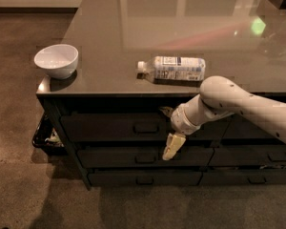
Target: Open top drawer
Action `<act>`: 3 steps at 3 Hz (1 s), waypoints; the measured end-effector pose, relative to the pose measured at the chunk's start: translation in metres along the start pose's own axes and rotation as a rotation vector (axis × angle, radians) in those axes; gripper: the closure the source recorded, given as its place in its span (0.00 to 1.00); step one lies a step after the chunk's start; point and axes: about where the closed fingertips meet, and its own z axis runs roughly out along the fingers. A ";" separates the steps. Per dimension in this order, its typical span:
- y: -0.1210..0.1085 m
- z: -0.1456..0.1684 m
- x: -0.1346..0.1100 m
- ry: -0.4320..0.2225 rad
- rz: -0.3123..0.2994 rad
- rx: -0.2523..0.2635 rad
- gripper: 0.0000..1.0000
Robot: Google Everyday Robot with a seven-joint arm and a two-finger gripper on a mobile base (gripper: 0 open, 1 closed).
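The top drawer (109, 127) is a wide dark front just under the counter top, with a small loop handle (146, 127) at its centre. It looks shut. My gripper (168, 129) is in front of this drawer, just right of the handle and close to the front. It appears open: one pale finger (173, 146) points down over the second drawer, and the other tip (165, 110) shows near the drawer's top edge. It holds nothing. The white arm comes in from the right.
A white bowl (56, 59) stands on the counter's left corner and a plastic bottle (174, 68) lies on its side near the front edge. Two shallower drawers (133, 157) sit below. A second drawer stack (257, 154) is at the right. A dark bin (45, 135) stands on the floor at the left.
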 end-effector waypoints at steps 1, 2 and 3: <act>0.028 -0.014 -0.004 0.002 0.029 -0.074 0.00; 0.040 -0.020 -0.006 0.002 0.044 -0.102 0.00; 0.040 -0.020 -0.006 0.002 0.044 -0.103 0.00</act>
